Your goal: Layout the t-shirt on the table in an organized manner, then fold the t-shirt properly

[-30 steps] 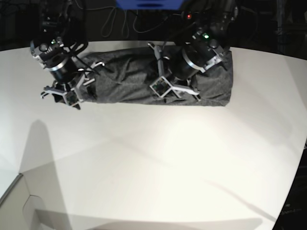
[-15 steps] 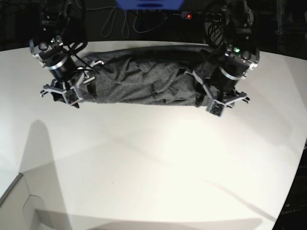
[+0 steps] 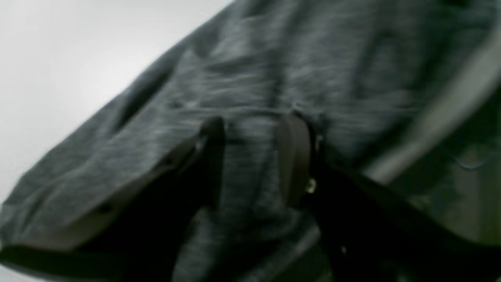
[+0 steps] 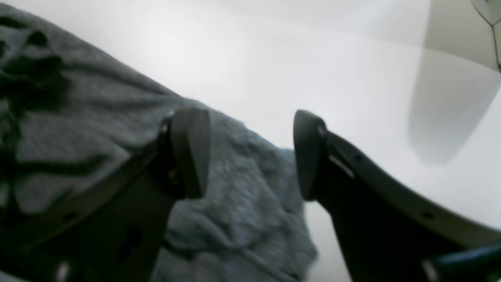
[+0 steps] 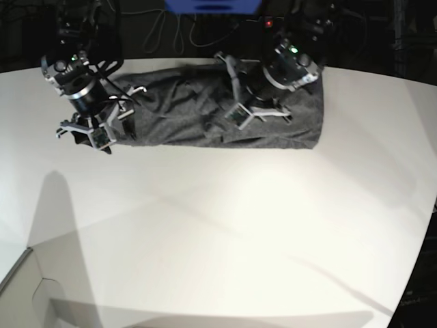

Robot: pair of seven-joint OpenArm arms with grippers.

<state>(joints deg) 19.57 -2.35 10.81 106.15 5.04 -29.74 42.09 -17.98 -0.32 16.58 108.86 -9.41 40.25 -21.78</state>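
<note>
The t-shirt [image 5: 205,109] lies on the tabletop [image 5: 225,232] as a long dark grey band along the far edge; it is wrinkled, with many small folds across its middle; the near half of the tabletop is bare and white.

The right hand [image 5: 95,133] stands at the end of the shirt which is nearer to the far left corner of the tabletop; in the right wrist view its two fingers [image 4: 188,152] are spread apart, one over the grey cloth and one over the white surface, with the edge of the t-shirt [image 4: 242,188] seen between them; the hand is released and grasps nothing.

The left hand [image 5: 249,109] is over the other half of the shirt, toward the far right corner, and points down at the cloth; in the left wrist view its fingers [image 3: 293,160] are partly apart with grey cloth [image 3: 250,98] filling the space between and behind them; this picture is blurred, so I cannot tell if the hand pinches the cloth or only hangs close above it.
</note>
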